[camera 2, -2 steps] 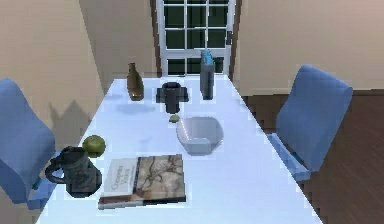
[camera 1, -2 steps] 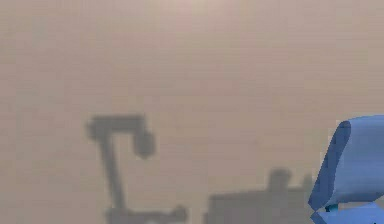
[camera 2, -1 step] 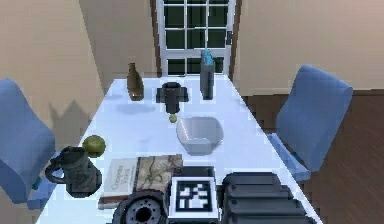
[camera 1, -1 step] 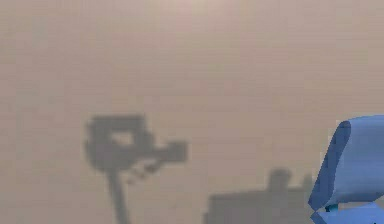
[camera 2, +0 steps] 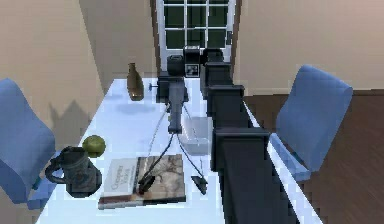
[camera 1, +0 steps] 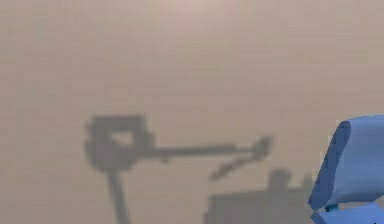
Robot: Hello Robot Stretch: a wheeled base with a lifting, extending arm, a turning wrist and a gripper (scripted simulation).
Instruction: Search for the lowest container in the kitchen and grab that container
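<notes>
Arm side view: end effector (camera 2: pixel 176 122) over the worktop (camera 2: pixel 120 110), can't tell whether it holds anything. Low clear container (camera 2: pixel 197 136) sits just beside it. Best bet: center the fingers on the container, steering clear of mug (camera 2: pixel 76 168) and apple (camera 2: pixel 93 145).

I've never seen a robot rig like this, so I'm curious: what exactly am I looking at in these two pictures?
It is a wheeled robot with one extending arm, in a simulated house. The forward view looks ahead at a tan wall, with a blue chair at its right edge. The arm side view looks out along the dark arm over a pale table. On the table lie a dark mug, a green ball, a book, a brown vase and what looks like a clear box. The tool has the tabletop's things behind it, so I cannot tell whether it holds anything.
</notes>
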